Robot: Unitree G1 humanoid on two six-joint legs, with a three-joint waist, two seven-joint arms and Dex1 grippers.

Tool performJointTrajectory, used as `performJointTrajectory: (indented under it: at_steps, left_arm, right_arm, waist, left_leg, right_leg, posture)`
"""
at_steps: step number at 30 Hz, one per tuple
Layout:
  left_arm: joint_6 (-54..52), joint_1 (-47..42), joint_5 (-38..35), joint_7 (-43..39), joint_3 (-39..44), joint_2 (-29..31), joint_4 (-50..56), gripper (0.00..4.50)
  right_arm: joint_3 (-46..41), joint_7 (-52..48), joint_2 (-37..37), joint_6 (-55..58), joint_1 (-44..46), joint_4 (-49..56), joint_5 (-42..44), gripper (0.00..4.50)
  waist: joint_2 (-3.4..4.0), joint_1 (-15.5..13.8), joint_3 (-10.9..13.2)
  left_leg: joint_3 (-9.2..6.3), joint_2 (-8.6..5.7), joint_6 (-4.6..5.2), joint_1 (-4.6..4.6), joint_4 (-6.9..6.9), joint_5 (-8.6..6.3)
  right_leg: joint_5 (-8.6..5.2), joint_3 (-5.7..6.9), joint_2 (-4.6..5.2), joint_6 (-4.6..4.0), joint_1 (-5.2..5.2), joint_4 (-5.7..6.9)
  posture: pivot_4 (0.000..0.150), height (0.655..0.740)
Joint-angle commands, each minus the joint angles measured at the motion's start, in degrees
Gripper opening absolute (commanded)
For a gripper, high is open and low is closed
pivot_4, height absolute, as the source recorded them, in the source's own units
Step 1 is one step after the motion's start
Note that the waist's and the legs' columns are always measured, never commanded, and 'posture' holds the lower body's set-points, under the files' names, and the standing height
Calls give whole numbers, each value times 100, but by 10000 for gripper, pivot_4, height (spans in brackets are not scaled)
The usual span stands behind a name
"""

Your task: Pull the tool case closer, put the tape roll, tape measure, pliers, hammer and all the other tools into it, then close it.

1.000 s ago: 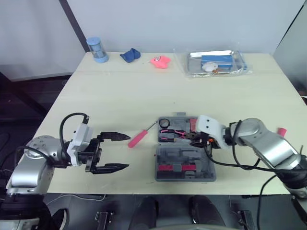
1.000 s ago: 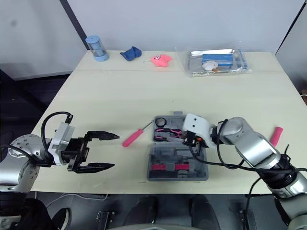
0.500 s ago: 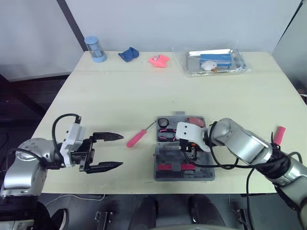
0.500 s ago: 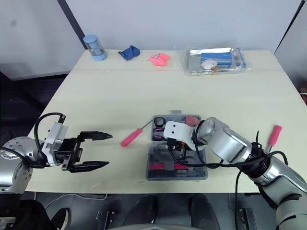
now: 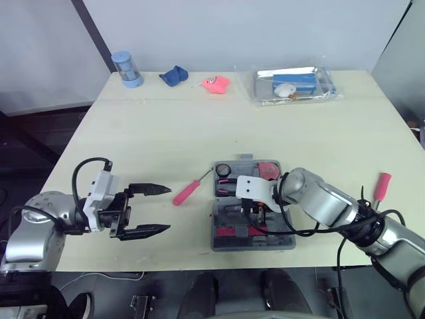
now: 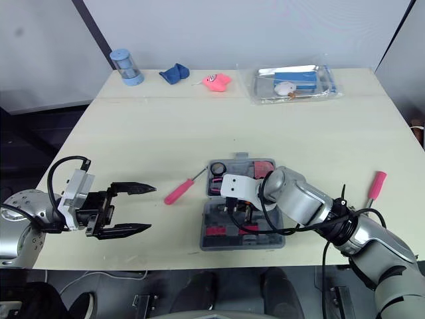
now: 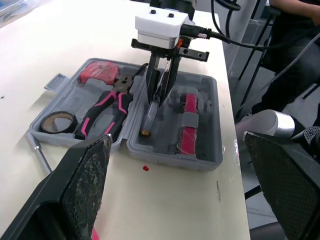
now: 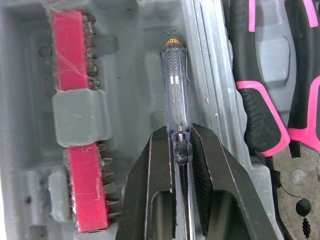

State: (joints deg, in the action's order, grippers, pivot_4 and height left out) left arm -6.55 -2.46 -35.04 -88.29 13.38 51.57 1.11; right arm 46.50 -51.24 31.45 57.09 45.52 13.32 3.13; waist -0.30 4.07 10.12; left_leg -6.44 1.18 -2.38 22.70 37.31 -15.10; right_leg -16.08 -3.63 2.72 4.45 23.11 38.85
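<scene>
Pinches a clear tester screwdriver (image 8: 174, 85) in the right gripper (image 8: 178, 131), down in the front half of the open tool case (image 5: 252, 243), just beside a red bit holder (image 8: 72, 45). Case near the bench's front edge, with pliers (image 7: 102, 112), tape roll (image 7: 51, 121) and tape measure (image 7: 99, 71) in its rear half. Holds the left gripper (image 5: 168, 209) spread wide, empty, toward the front-left corner. 1 pink screwdriver (image 5: 186, 193) between it and the case, 1 more (image 5: 380, 185) by the right edge.

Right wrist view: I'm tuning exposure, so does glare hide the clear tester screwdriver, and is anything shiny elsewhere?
Right wrist view: the tester screwdriver carries small highlights, yet its outline stands out against the evenly lit tool case. Left eye view: the plastic bag at the far edge of the table reflects bright patches; shadows on the table are soft.
</scene>
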Motion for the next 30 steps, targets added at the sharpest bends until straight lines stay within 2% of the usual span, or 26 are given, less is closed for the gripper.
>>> performJointTrajectory:
  at_steps: [1, 10, 30]
  left_arm:
    - [12, 43, -114, -35, 183, 32, 189, 45000]
    - [-63, 189, -167, 25, 263, 37, 346, 45000]
    - [-78, 207, -150, 75, 352, 36, 229, 45000]
  right_arm:
    - [-4, -13, -133, -163, 125, -25, -146, 381]
    - [-43, -139, -476, -417, 161, -205, -233, 381]
    - [-39, -191, -633, -431, 69, -457, -525, 381]
  waist:
    - [0, 11, 0]
    - [0, 45, 0]
    - [0, 10, 0]
  left_leg:
    - [0, 0, 0, -1, 0, 0]
    - [-2, 0, 0, -3, 0, 0]
    - [-1, 0, -1, 0, 0, 1]
  right_leg:
    - [0, 0, 0, 0, 0, 1]
    - [0, -1, -1, -1, 1, 5]
    - [0, 0, 0, -1, 2, 4]
  posture:
    - [1500, 7400]
    - [1500, 7400]
    - [1500, 7400]
